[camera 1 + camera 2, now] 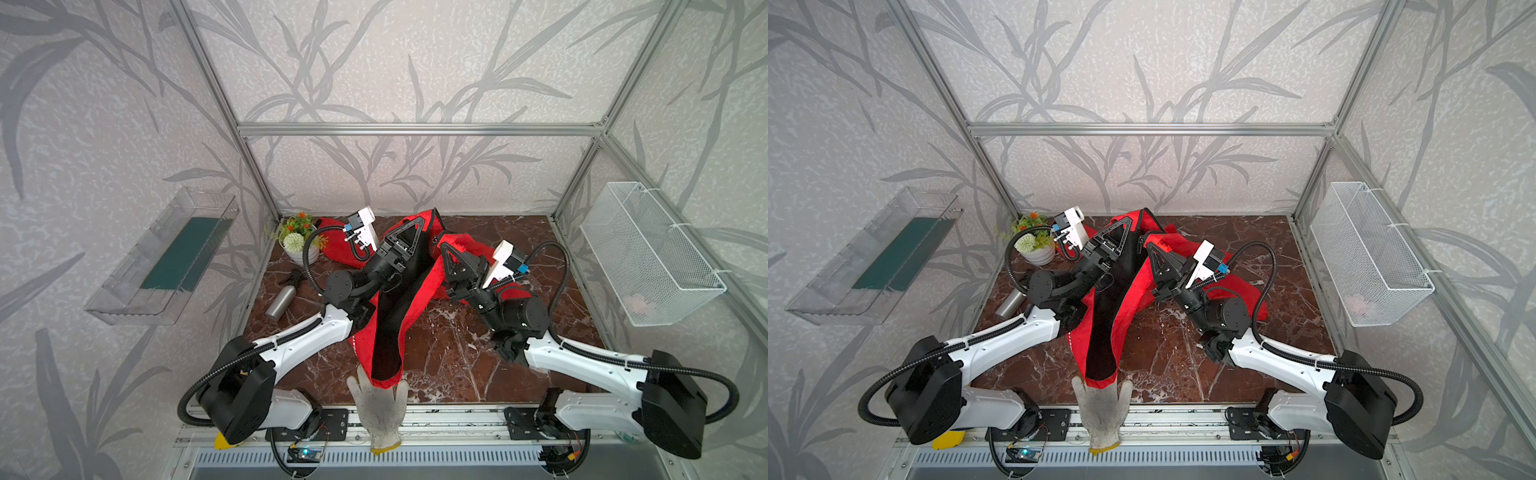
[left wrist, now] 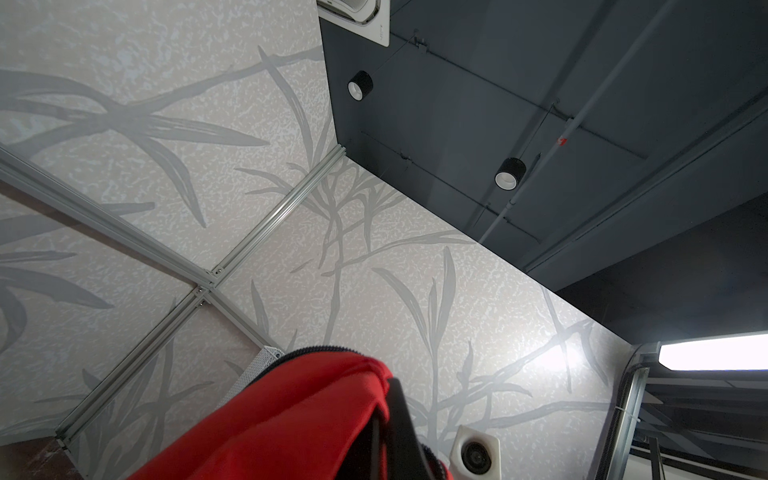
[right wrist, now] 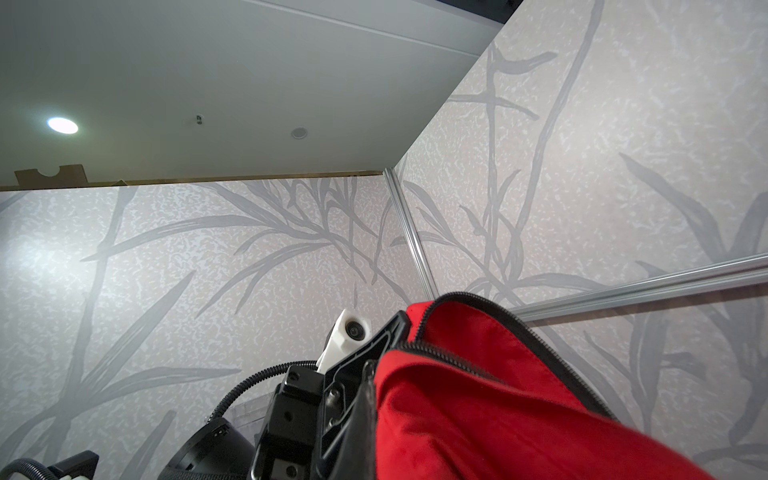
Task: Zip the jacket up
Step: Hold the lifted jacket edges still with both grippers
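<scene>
The red jacket hangs lifted over the middle of the table, its black lining facing the front and its lower hem near the front edge. My left gripper is shut on the jacket's top edge. Just to its right, my right gripper is shut on the other front edge. In the left wrist view, red fabric with black zipper teeth fills the space by the jaws. In the right wrist view the jacket does the same. The rest of the jacket lies bunched behind the arms.
A white work glove at the front edge touches the hem. A flower pot stands at the back left of the marble table and a metal spray bottle lies in front of it. A wire basket hangs on the right wall and a clear tray on the left.
</scene>
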Robot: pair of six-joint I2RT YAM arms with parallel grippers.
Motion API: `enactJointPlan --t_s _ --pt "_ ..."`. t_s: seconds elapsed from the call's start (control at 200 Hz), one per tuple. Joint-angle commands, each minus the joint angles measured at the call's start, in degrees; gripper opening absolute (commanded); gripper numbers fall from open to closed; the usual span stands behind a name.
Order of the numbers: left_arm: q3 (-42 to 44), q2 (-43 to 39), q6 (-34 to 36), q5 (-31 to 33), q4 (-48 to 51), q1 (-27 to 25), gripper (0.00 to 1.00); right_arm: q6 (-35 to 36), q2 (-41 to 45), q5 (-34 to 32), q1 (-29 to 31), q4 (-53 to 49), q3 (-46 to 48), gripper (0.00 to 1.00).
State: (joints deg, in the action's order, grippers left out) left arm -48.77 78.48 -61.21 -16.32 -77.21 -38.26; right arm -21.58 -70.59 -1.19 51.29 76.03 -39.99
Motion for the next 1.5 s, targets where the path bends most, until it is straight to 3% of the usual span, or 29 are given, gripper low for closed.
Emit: enactJointPlan --t_s 0.0,1.495 --pt "-2.5 -1.0 -0.3 0.0 -3.9 -0.4 0.0 1.1 -0.5 0.2 0.3 4.4 -3.0 0.0" --pt "-1.2 -2.2 -0.5 0.7 -3.9 -0.5 0.0 0.3 -3.3 -2.0 -0.4 4.5 -3.9 0.0"
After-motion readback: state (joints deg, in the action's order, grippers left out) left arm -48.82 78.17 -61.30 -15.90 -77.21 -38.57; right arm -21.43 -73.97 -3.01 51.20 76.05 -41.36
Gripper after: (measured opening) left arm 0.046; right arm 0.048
